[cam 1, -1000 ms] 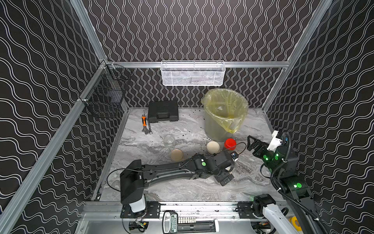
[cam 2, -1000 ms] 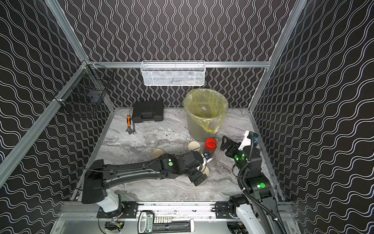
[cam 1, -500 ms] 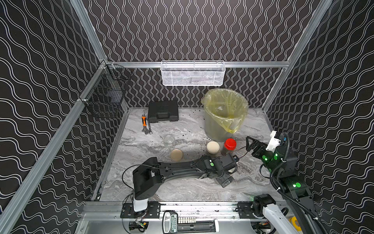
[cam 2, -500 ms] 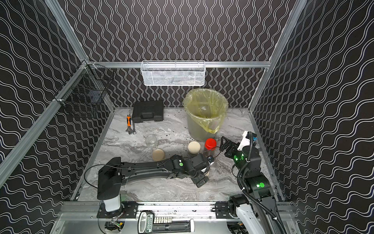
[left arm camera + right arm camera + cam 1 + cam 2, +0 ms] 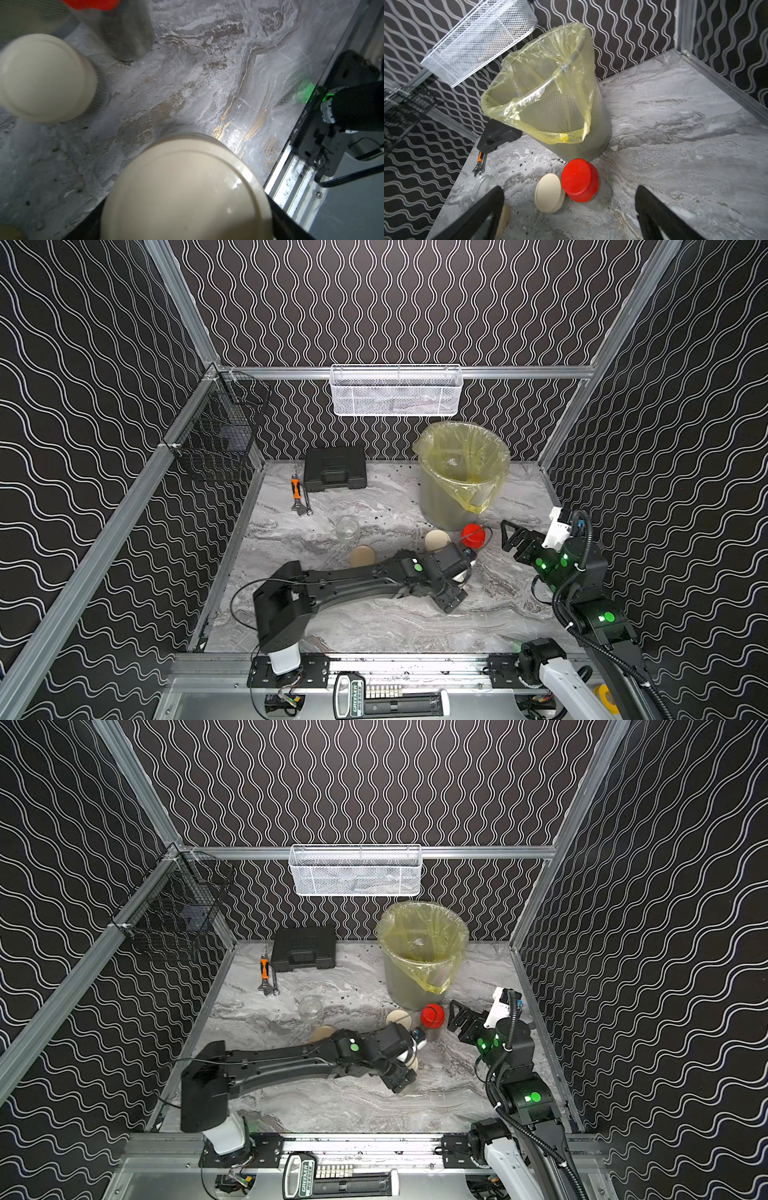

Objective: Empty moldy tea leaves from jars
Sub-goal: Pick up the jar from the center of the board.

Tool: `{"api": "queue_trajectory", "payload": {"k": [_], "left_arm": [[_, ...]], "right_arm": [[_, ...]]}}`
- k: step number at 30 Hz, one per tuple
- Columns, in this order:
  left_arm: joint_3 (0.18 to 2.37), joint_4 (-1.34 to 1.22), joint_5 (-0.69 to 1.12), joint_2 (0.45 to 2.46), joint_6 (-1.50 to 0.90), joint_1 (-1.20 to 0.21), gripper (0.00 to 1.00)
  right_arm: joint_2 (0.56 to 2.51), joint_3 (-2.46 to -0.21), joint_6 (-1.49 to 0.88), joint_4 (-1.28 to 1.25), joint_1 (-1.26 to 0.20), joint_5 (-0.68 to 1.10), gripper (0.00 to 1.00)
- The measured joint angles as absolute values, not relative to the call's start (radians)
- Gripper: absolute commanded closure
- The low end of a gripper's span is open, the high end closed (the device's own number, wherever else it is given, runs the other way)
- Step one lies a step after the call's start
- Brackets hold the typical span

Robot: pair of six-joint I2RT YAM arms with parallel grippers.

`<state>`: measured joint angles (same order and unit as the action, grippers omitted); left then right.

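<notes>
Pale lettering that appears to read "GREENER" runs along a black handheld device with a grey keypad (image 5: 352, 695) (image 5: 304, 1177), seen in both top views on the grey metal front ledge (image 5: 216, 701), well apart from the fingers (image 5: 515, 527) of the right gripper (image 5: 504, 536); its smaller second line is illegible

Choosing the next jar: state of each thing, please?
left gripper: around near jar; grip unclear.
right gripper: open, empty.
near jar: lidded.
red jar: upright, lidded.
cream jar: upright, lidded.
glass jar: lidless, looks empty.
tan lid: partly hidden; loose or on a jar, unclear.
bin: upright, bagged, open.
</notes>
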<state>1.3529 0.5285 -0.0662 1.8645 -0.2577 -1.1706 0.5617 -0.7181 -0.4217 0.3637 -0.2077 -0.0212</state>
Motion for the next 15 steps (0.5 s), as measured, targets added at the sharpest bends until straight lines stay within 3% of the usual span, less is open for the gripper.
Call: {"api": "queue_trajectory", "payload": {"k": [5, 10, 15], "left_arm": [[1.326, 0.541, -0.043, 1.727, -0.263, -1.09, 0.63], [1.288, 0.58, -0.015, 1.565, -0.286, -0.952, 0.71], [1.281, 0.617, 0.06, 1.439, -0.309, -0.821, 0.74]], "right_arm": [[0.544, -0.655, -0.35, 0.233, -0.208, 0.152, 0.07], [0.549, -0.57, -0.302, 0.048, -0.22, 0.365, 0.02], [0.585, -0.522, -0.227, -0.137, -0.312, 0.514, 0.01]]}}
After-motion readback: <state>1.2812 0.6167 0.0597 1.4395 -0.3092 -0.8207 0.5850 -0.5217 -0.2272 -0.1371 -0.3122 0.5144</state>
